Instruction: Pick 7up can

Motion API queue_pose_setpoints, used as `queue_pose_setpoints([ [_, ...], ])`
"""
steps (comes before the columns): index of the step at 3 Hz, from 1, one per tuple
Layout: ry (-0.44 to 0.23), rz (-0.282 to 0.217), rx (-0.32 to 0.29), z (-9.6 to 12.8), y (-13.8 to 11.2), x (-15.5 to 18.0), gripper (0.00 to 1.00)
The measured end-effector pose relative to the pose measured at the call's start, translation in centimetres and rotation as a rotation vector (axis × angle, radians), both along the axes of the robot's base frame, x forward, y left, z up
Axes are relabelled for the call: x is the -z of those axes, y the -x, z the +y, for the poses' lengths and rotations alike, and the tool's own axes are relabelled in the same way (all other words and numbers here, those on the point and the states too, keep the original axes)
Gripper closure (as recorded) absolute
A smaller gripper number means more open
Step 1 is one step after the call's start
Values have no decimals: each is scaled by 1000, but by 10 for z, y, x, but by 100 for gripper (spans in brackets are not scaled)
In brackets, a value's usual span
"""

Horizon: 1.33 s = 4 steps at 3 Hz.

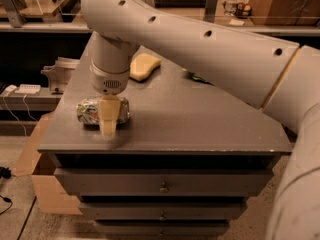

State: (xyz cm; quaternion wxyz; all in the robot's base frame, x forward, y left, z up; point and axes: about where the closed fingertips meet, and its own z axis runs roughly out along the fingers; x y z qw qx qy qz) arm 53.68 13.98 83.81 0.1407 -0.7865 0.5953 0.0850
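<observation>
The 7up can (89,111), dented, silvery-white with green and red marks, lies on its side near the front left of the grey cabinet top (190,119). My gripper (108,124) hangs down from the large white arm and stands right over the can's right half. One yellowish finger (108,115) shows in front of the can and covers part of it. The other finger is hidden.
A yellow sponge (142,65) lies at the back of the top. A sliver of the green chip bag (199,77) peeks out behind the arm. Drawers (162,184) sit below. A cardboard box (45,184) stands on the floor at left.
</observation>
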Motion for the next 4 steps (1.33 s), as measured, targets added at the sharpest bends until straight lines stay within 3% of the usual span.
queue_pose_setpoints([
  [1, -2, 6, -3, 1, -1, 6, 18],
  [4, -6, 19, -8, 0, -1, 9, 87],
])
